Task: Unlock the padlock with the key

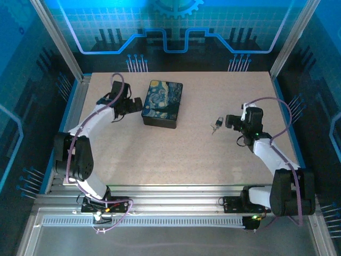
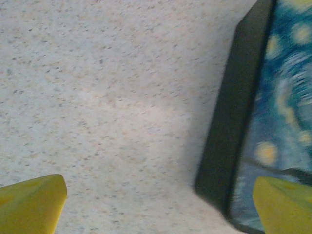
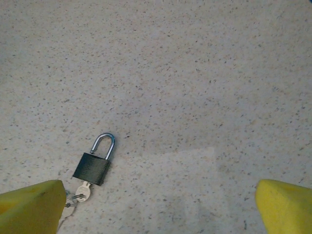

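Yellow fingertips [image 3: 34,204] of the right end effector [image 3: 156,209] spread wide; black padlock [image 3: 92,167], silver shackle, key [image 3: 83,193] at its base.

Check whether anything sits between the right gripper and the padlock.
Nothing visible does. The padlock, key at its base, lies on bare table just ahead of the open right gripper.

I read the worktop [image 1: 213,160] as beige with fine dark speckles. The padlock [image 3: 91,168] has a black body and a shiny silver shackle, and the key [image 3: 84,193] looks silver too. The box [image 1: 162,103] shows swirling blues with yellow dots on its lid, above black sides. On my wrist feeds, the left end effector [image 2: 156,207] and right end effector [image 3: 156,207] have yellow fingertips [image 3: 31,204].
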Tool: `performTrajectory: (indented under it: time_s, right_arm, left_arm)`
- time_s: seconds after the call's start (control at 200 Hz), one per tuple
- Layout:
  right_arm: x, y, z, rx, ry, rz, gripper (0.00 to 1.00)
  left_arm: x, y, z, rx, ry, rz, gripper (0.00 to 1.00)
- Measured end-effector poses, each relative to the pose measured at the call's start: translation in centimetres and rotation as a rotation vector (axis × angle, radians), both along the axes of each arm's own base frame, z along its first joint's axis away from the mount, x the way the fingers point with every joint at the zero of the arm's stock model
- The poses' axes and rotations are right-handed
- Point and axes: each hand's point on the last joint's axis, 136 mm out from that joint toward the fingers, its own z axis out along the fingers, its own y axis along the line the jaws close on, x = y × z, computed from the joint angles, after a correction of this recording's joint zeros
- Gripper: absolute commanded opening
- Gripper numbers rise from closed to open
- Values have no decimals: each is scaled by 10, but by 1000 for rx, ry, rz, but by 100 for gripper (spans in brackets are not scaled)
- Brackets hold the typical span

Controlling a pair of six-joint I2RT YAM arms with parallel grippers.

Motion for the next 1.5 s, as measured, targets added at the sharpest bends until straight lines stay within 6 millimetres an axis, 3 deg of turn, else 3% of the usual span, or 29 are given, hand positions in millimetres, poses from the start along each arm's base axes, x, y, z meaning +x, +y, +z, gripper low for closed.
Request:
performTrajectory:
  time_s: [0.205, 0.315, 0.555, 0.74, 0.91, 1.066, 1.501]
  right_arm:
    - [-4, -1, -10, -49, -8, 32, 100]
    - [1, 0, -11, -62, -32, 47, 100]
    - [5, 5, -34, -76, -41, 92, 100]
    - [11, 16, -33, -74, -90, 161, 100]
    - [20, 31, -29, -54, -176, 226, 100]
    - [17, 52, -58, -74, -143, 290, 100]
    - [21, 47, -50, -85, -177, 272, 100]
  left_arm:
    - [-39, 15, -52, 169, -90, -131, 99]
    - [-47, 18, -66, 217, -135, -167, 99]
    - [-42, 31, -57, 236, -346, -128, 99]
    - [-44, 52, -53, 200, -456, -60, 99]
    - [-42, 46, -52, 175, -487, -87, 99]
    - [-39, 43, -47, 162, -512, -99, 99]
    - [-39, 43, -47, 144, -514, -100, 99]
